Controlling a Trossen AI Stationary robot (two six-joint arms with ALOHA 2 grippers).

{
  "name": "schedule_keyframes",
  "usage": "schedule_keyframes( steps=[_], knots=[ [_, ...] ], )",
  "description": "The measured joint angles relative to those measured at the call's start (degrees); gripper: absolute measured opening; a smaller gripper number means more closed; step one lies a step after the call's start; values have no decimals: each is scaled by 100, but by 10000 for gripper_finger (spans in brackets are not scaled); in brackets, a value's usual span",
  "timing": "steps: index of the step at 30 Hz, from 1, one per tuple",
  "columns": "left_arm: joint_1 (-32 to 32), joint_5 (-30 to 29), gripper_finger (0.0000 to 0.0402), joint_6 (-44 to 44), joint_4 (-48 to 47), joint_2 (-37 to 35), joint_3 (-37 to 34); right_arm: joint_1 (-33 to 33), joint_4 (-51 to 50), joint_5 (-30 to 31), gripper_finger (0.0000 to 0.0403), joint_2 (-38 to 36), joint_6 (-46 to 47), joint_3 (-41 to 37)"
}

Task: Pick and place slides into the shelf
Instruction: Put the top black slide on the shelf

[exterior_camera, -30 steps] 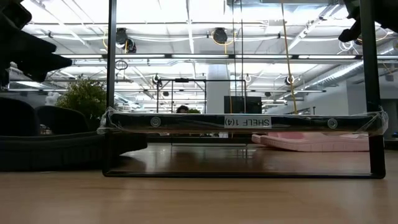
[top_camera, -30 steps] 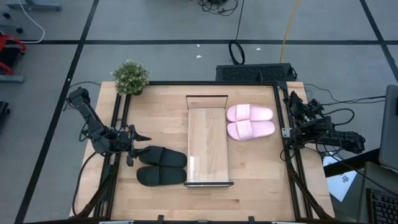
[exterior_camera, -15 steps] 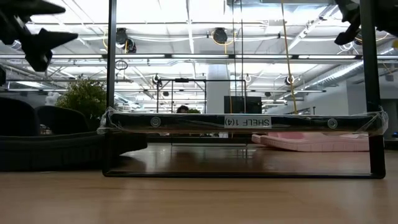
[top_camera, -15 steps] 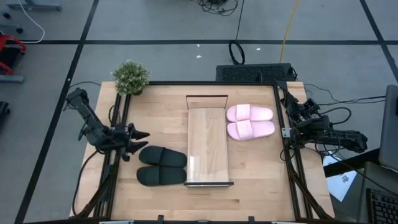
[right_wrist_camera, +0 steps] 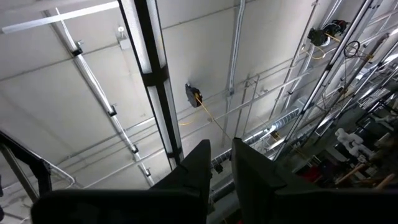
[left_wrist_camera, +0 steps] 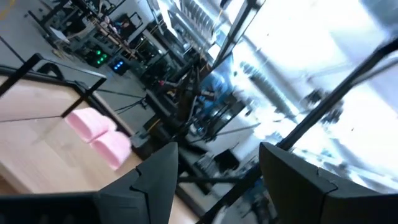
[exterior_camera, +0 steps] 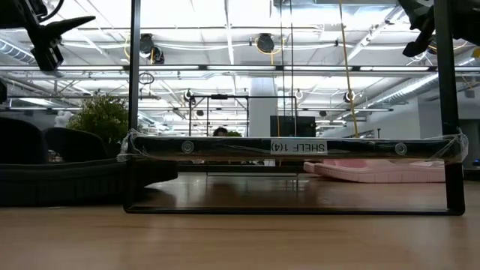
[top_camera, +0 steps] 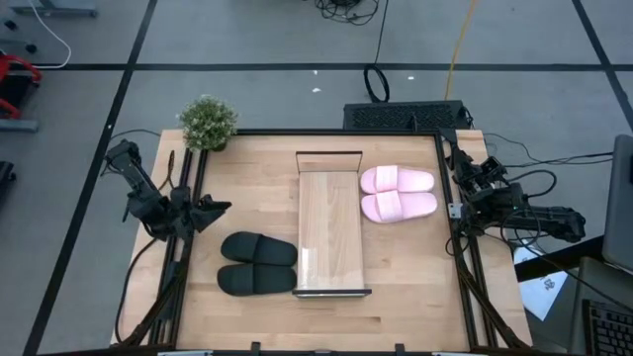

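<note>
Two black slides (top_camera: 259, 249) (top_camera: 255, 280) lie side by side on the table, left of the shelf (top_camera: 330, 232) and near its near end. Two pink slides (top_camera: 398, 180) (top_camera: 399, 206) lie soles down to the right of the shelf; they also show in the left wrist view (left_wrist_camera: 99, 134). The shelf board stands on its thin dark frame (exterior_camera: 292, 146). My left gripper (top_camera: 216, 210) is open and hovers over the table's left edge, left of and farther back than the black slides. My right gripper (top_camera: 460, 163) is raised at the table's right edge; its fingers (right_wrist_camera: 205, 162) are a narrow gap apart.
A small potted plant (top_camera: 208, 123) stands at the far left corner of the table. Dark frame rails run along the left and right table edges (top_camera: 184, 257). Bare wood lies in front of the shelf's near end (top_camera: 396, 316).
My left gripper has risen and drawn back from the black slides, toward the table's far left. The slides and the shelf have stayed where they were.
</note>
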Motion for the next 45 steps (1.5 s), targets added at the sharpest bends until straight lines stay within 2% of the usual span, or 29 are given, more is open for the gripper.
schedule_keyframes(
  steps=[13,18,24,27,31,34,36,39,41,43,45],
  knots=[
    [0,-23,221,130,24,0,0,0,-42,-2,54,0,1,0],
    [-206,-72,221,-272,-231,0,2,0,-47,-2,54,0,2,0],
    [-602,-535,220,-1510,-1200,0,6,0,-45,-4,54,0,3,0],
    [-727,-774,220,-1198,-1204,0,231,0,-43,-4,54,0,4,0],
    [-936,-985,220,11,-1360,0,1019,0,-39,-4,54,0,4,0],
    [-1197,-1311,220,454,-2455,4,1928,0,-23,-4,54,0,18,0],
    [-1399,-1623,220,170,-3640,85,2572,0,-26,-4,54,0,128,0],
    [-1649,-1974,220,-858,-5398,358,3386,0,-38,-20,54,0,280,0],
    [-1746,-1988,215,-1648,-6373,594,3777,0,-54,-24,54,0,299,0],
    [-1777,-1838,205,-2499,-7175,827,4007,0,-64,-23,54,0,276,0],
    [-1761,-1442,192,-3469,-7880,1044,4102,0,-82,-20,54,0,188,0]
  ],
)
